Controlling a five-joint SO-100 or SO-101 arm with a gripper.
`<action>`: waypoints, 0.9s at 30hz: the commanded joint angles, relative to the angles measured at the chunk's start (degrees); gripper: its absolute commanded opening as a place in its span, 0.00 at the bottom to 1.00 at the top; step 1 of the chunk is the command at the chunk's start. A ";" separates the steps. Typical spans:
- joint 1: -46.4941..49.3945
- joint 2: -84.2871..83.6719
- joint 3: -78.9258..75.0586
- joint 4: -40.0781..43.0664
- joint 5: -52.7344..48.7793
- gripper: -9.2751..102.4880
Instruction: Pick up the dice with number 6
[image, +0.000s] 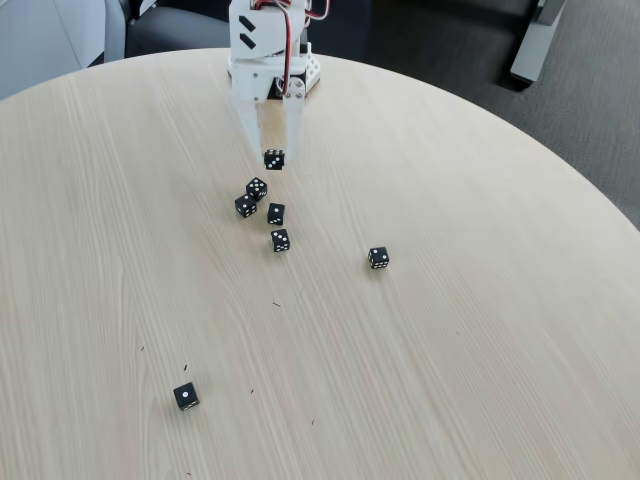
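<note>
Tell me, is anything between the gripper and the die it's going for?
Nothing visible. The gripper already has a black die between its fingertips. Its pips are too small to confirm a six. The other dice lie on the table in front of it.

- The table (450, 350) is showing a pale wood-grain surface, smooth and matt, with fine streaks running along it.
- The gripper (273, 158) is presenting white, smooth plastic with a slight sheen.
- The dice (281, 240) are appearing as black, hard-looking cubes with white pips, faintly glossy.
- Red cable sheathing (292, 45) is looking smooth.
</note>
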 joint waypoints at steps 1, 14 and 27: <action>0.09 0.70 -0.26 -0.18 0.53 0.09; -0.53 0.62 -0.26 -0.18 1.32 0.09; -0.44 0.79 -0.26 -0.18 2.81 0.09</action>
